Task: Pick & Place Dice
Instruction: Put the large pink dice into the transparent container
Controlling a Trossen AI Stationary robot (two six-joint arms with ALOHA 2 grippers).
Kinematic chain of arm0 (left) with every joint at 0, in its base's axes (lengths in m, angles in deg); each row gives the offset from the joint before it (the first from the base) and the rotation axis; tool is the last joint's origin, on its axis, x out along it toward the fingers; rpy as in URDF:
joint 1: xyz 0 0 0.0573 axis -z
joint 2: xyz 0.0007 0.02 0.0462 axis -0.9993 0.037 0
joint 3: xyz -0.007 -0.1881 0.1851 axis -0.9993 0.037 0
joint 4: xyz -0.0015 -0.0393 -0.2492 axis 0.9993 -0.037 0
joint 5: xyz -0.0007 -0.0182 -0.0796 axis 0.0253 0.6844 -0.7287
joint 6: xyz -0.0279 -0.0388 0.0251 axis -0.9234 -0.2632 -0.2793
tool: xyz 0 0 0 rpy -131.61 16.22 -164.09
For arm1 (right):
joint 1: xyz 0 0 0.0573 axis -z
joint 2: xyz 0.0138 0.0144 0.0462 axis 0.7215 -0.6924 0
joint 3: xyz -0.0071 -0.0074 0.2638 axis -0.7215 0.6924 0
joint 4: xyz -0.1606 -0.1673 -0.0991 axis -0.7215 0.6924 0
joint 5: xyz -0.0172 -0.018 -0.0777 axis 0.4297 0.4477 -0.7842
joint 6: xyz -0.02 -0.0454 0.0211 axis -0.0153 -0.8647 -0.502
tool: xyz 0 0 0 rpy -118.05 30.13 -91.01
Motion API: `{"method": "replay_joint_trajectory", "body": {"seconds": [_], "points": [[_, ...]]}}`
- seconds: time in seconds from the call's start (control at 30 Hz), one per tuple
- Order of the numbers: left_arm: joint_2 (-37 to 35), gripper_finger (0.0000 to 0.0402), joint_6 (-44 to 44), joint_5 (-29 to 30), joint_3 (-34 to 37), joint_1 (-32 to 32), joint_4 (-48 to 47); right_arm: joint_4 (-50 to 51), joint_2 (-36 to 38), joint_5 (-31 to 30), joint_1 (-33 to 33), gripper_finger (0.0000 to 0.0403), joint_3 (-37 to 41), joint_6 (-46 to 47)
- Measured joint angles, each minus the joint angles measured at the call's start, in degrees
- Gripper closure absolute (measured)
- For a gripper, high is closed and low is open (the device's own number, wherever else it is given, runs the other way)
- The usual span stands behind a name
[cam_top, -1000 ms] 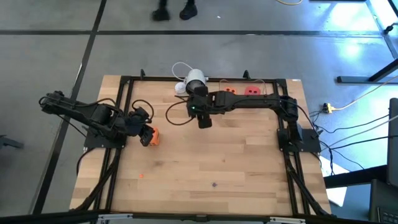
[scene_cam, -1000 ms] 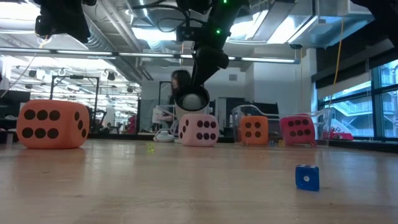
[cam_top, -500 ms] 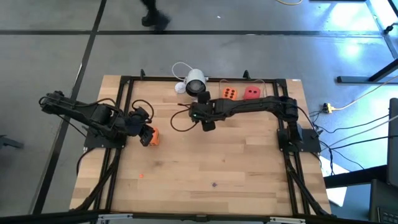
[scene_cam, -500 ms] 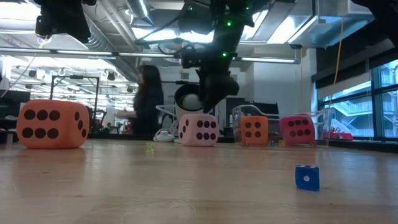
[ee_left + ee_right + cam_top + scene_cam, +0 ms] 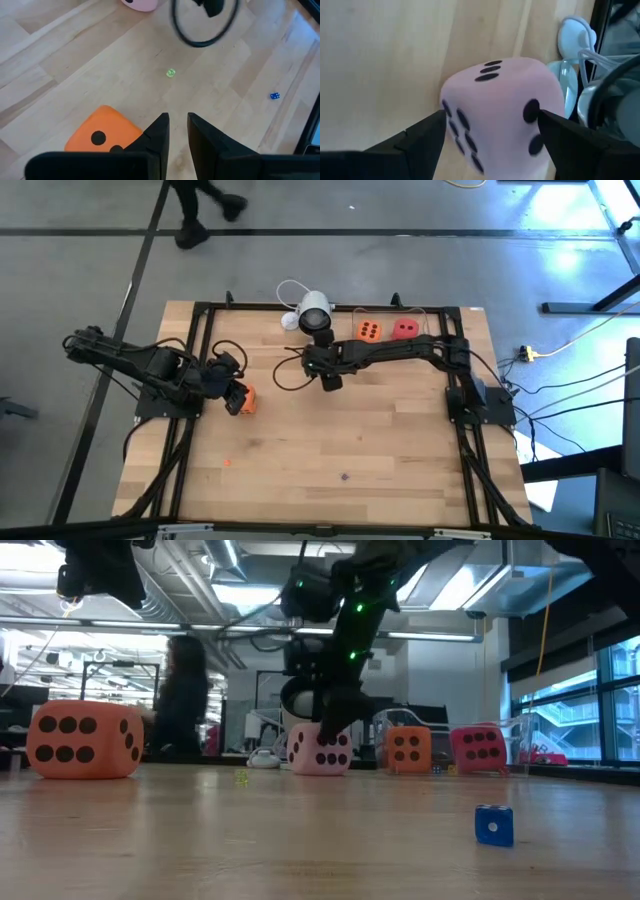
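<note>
Two orange dice point(image 5: 83, 741) point(image 5: 407, 750), one pink point(image 5: 320, 749), one red point(image 5: 478, 750).

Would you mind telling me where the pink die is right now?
The pink die sits on the table's far side, beside the white round camera, between the open fingers of the right gripper; the low view shows it left of an orange die.

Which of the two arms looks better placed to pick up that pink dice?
The right one, likely. Its hand is open with a finger on each side of the pink dice. The left hand waits far off at the table's left side, beside an orange dice.
</note>
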Motion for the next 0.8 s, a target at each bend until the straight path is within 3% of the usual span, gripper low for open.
{"method": "replay_joint_trajectory", "body": {"seconds": [0.27, 0.6, 0.8], "points": [[0.0, 0.0339, -0.5, -1.2, 0.0, 0.0, 0.0, -0.3, -2.4, -0.4, 1.3, 0.0104, -0.4, 0.7], [0.0, 0.0339, -0.9, -1.5, 0.0, 0.0, 0.0, 1.0, -2.2, 5.4, 2.0, 0.0243, -0.5, 5.0], [0.0, 0.0339, -1.3, -1.8, 0.0, 0.0, 0.0, 0.8, -2.2, 6.7, 2.5, 0.025, -0.5, 6.9]]}}
